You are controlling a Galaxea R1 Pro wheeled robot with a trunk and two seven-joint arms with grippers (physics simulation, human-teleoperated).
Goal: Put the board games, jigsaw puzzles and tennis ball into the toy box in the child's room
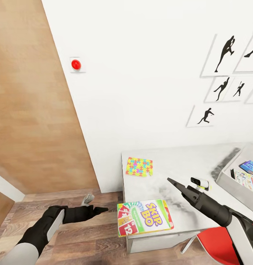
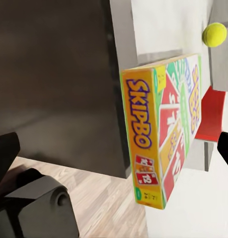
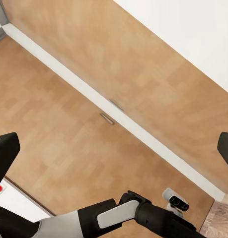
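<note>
A green-yellow-red Skip-Bo board game (image 1: 145, 217) lies on the near left corner of the light grey table (image 1: 185, 162), overhanging its edge. My left gripper (image 1: 101, 210) is open just left of it at the same height, apart from the box (image 2: 163, 129), with fingers (image 2: 5, 151) spread wide. A jigsaw puzzle (image 1: 139, 166) lies farther back. The tennis ball (image 2: 214, 34) sits beyond the game. My right gripper (image 1: 174, 182) hovers open above the table's middle. The toy box (image 1: 233, 186) at the right holds a blue board game (image 1: 251, 167) and a pale one (image 1: 246, 179).
A red chair (image 1: 214, 243) stands under the table's near right side. A white wall with a red button (image 1: 75, 64) and silhouette pictures (image 1: 224, 55) backs the table. A wooden panel (image 1: 31, 92) and plank floor (image 1: 67, 239) lie to the left.
</note>
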